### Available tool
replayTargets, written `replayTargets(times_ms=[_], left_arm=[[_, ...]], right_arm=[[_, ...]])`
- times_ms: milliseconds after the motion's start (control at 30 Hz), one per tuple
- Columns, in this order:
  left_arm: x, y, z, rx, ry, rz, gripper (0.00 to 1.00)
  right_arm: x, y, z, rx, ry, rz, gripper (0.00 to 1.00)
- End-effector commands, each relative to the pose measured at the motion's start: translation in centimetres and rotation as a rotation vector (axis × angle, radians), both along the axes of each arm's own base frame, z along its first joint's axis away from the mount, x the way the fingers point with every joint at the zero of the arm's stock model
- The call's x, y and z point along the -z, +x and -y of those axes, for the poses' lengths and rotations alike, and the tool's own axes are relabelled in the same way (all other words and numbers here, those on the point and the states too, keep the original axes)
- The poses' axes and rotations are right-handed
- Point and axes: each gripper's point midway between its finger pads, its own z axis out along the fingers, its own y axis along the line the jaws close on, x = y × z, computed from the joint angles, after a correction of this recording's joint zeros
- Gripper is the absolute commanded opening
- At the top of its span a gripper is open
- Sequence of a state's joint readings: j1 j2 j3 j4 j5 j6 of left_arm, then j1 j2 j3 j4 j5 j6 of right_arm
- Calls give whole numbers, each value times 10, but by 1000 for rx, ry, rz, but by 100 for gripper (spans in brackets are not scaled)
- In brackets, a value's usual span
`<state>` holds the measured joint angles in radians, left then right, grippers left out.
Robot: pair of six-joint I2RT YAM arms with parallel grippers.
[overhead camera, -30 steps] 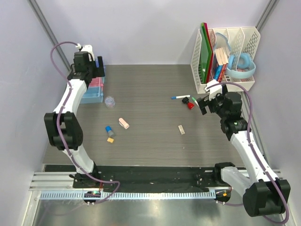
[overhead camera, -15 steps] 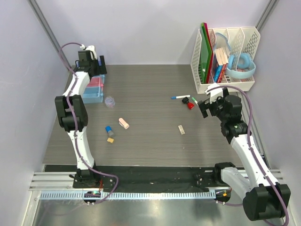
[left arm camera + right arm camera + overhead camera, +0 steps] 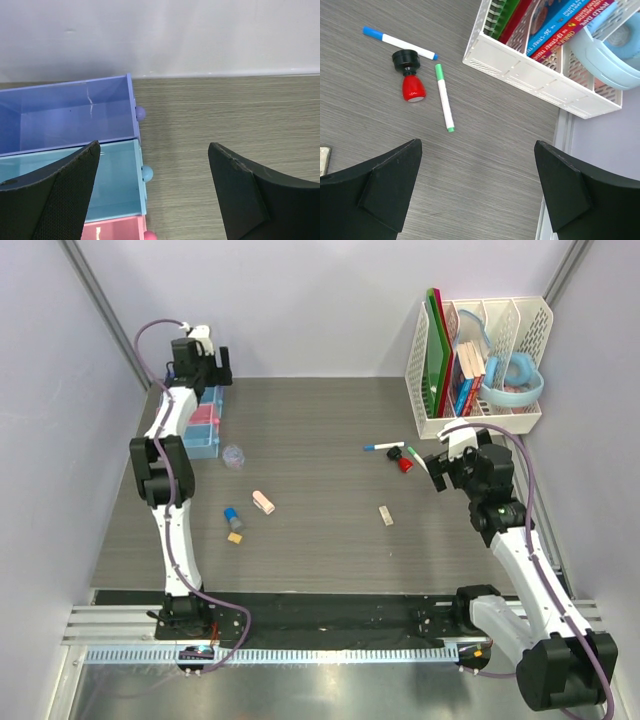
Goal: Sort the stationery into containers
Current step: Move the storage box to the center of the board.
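Tabletop (image 3: 320,425): left tool (image 3: 154,150) farther back

Item: two robot arms, mounted on a black base plate (image 3: 330,612).
- Left arm (image 3: 177,550), at the plate's left end: white link shells, black joint housings.
- Right arm (image 3: 525,560), at the plate's right end: same finish.
- Cables (image 3: 141,335): one mauve hose per arm, running from the plate up to the wrist.
- Fingers (image 3: 55,195): black, wedge-shaped, matte, with a finely textured inner pad.
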<state>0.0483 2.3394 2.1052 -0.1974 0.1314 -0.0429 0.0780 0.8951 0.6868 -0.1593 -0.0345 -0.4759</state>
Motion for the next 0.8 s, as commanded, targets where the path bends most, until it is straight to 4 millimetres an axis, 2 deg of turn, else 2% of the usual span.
replayTargets(times_ms=[0,167,367,667,767], left_arm=[[-14,17,-2,29,63,80,89],[1,29,5,66,58,66,88],[7,35,18,107,62,89,89],[36,39,33,151,80,58,89],[47,39,32,155,97,43,89]], right_arm=[[-25,-1,13,63,-25,66,100],[-32,-2,16,85,-18,73,100],[-28,-5,17,95,-13,70,100],[-29,-5,17,96,-9,69,100],[-27,-5,16,95,-8,65,100]])
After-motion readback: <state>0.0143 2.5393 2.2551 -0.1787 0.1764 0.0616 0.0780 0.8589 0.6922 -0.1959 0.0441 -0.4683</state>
